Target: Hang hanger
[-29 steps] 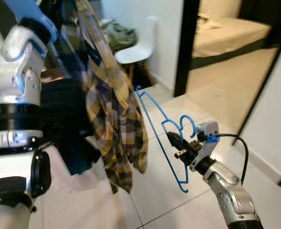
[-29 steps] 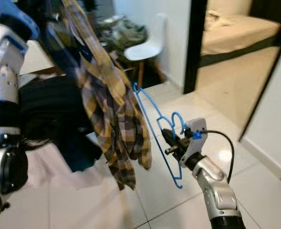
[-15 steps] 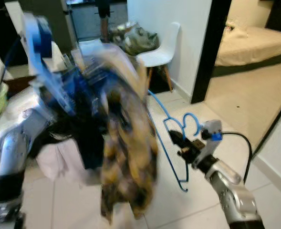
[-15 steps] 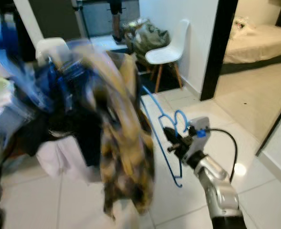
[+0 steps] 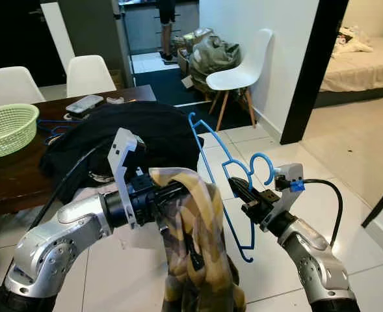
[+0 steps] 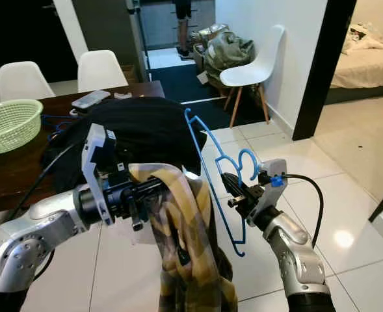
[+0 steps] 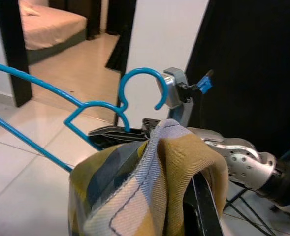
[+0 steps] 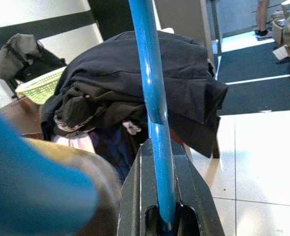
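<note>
Compared with 1 second ago, the left arm has dropped from up high to a level reach across the front, and the plaid shirt point(image 5: 194, 247) that hung from above now drapes over the left gripper point(image 5: 171, 192) and hangs toward the floor; the camera has also tilted up, so the table point(image 5: 22, 175) and chairs are in view now. Left gripper's black fingers poke out forward under the yellow, grey and navy cloth, and I honestly can't tell if they're spread or pressed together since the fabric covers them. No brand or writing I can read anywhere. The right arm is bent up from the lower right with its forearm angled toward the middle, and the right gripper point(image 5: 240, 193) is pinching the blue hanger point(image 5: 220, 175) on the wire just below the hook; the right wrist view shows the blue wire sitting in the groove between the 2 fingers. That hanger is held in the air just beside the shirt, hook curling up toward the robot's right. Behind them, a pile of dark clothes point(image 5: 132, 133) sits on the brown table next to a green basket point(image 5: 6, 129), with 3 white chairs around.
</note>
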Controlling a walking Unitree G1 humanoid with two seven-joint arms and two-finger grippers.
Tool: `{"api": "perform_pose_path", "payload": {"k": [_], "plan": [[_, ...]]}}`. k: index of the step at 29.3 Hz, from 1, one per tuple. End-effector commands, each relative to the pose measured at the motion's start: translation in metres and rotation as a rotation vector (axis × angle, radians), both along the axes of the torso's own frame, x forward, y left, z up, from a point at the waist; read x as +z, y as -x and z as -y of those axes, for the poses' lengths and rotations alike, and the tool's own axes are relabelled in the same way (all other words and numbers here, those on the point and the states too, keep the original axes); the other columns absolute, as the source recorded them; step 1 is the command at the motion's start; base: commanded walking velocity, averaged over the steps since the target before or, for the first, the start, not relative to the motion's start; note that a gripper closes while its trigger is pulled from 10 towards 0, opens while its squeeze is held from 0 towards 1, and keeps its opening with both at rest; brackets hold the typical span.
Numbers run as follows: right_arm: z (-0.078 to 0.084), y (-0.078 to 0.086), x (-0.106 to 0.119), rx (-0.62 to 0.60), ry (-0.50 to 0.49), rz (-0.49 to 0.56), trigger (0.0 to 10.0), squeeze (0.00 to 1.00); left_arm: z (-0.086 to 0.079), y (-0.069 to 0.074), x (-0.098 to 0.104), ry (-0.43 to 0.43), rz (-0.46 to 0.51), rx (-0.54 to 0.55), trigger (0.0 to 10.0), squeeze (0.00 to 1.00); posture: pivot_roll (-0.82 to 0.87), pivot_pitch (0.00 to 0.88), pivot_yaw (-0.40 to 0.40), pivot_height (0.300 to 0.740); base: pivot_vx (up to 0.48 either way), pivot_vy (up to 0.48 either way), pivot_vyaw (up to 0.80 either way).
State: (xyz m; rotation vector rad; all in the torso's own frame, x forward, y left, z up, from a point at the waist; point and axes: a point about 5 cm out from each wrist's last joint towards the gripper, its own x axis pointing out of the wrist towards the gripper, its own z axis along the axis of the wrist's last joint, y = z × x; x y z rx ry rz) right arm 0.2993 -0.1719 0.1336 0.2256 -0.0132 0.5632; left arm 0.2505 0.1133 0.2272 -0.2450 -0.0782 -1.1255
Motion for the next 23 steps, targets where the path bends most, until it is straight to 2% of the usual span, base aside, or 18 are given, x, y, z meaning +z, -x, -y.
{"api": "perform_pose_path", "payload": {"k": [1, 3, 6, 10, 23], "plan": [[-0.002, -0.002, 0.0, 0.0, -0.019, -0.011, 10.0, 0.0, 0.004, 0.008, -0.013, -0.017, -0.051, -0.013, 10.0, 0.0, -0.12, 0.0, 0.033, 0.74, 0.0, 0.0, 0.0], [-0.001, -0.002, 0.0, -0.003, -0.022, -0.012, 10.0, 0.0, 0.008, 0.013, -0.026, -0.016, -0.107, -0.001, 10.0, 0.0, -0.11, 0.0, 0.032, 0.74, 0.0, 0.0, 0.0], [-0.001, -0.002, 0.001, -0.005, -0.022, -0.013, 10.0, 0.0, 0.01, 0.015, -0.039, -0.03, -0.136, 0.049, 10.0, 0.0, -0.11, 0.0, 0.027, 0.74, 0.0, 0.096, 0.0], [-0.001, -0.002, 0.001, -0.004, -0.023, -0.014, 10.0, 0.0, 0.01, 0.015, -0.041, -0.028, -0.143, 0.064, 10.0, 0.0, -0.11, 0.0, 0.024, 0.74, -0.144, 0.304, 0.0], [0.0, -0.003, 0.001, -0.009, -0.02, -0.016, 10.0, 0.0, 0.008, 0.009, -0.036, -0.026, -0.123, 0.094, 10.0, 0.0, -0.12, 0.0, 0.026, 0.74, -0.335, 0.325, 0.0]]}}
